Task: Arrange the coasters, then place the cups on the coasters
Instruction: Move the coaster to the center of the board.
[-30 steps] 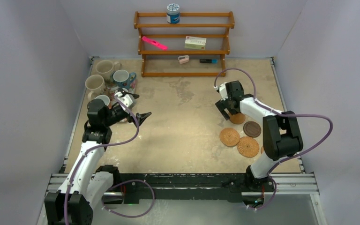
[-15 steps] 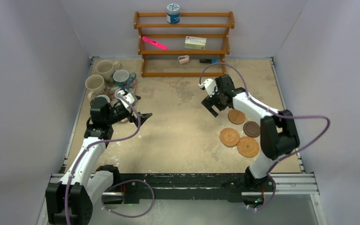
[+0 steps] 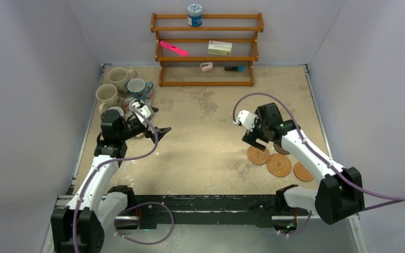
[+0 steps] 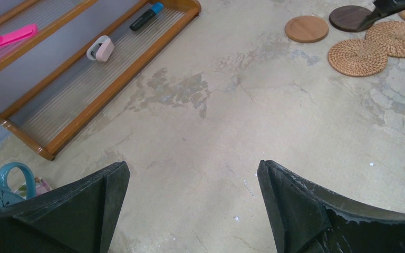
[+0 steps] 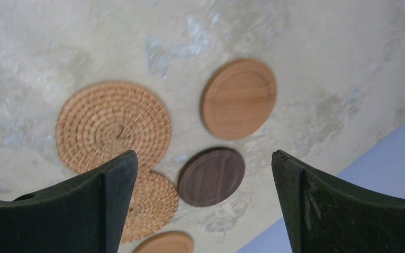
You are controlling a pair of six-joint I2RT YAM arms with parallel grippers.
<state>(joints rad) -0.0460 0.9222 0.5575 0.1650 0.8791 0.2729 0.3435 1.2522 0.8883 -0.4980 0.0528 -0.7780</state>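
Coasters (image 3: 279, 165) lie in a loose cluster at lower right of the top view, all flat on the table (image 3: 205, 132), none under a cup.

Right wrist view:
- Big woven coaster (image 5: 113, 125) is left of centre.
- Second woven coaster (image 5: 150, 203) is below it, touching or nearly so, partly hidden by a finger.
- Dark brown coaster (image 5: 211, 176) is just beside that, to the right.
- Smooth tan coaster (image 5: 239, 98) is above the brown one, a little apart.
- Another tan coaster (image 5: 164, 243) is cut off by the bottom edge.

Right gripper (image 3: 251, 139) hangs over the upper-left edge of the cluster. Its jaws are spread wide with nothing between them. The dark brown coaster shows through the gap, clear of both fingers.

Left gripper (image 3: 158, 132) is mid-left of the top view, jaws wide and empty, well apart from the coasters.

Cups are grouped at upper left, mouths up on and around a floral mat:
- Two cream cups (image 3: 118, 77) (image 3: 106, 95).
- Blue cup (image 3: 136, 87).
- Small grey-blue cup (image 3: 115, 112), right against the left arm.
- I can't make out a fifth behind that arm.

Wooden rack (image 3: 205, 83) stands top centre at the back wall:
- Canister (image 3: 194, 15) on the top rail.
- Pink marker (image 3: 173, 48) and card box (image 3: 220, 48) on the middle shelf.
- Small pinkish item (image 3: 206, 66) and dark marker (image 3: 234, 68) on the lower shelf.
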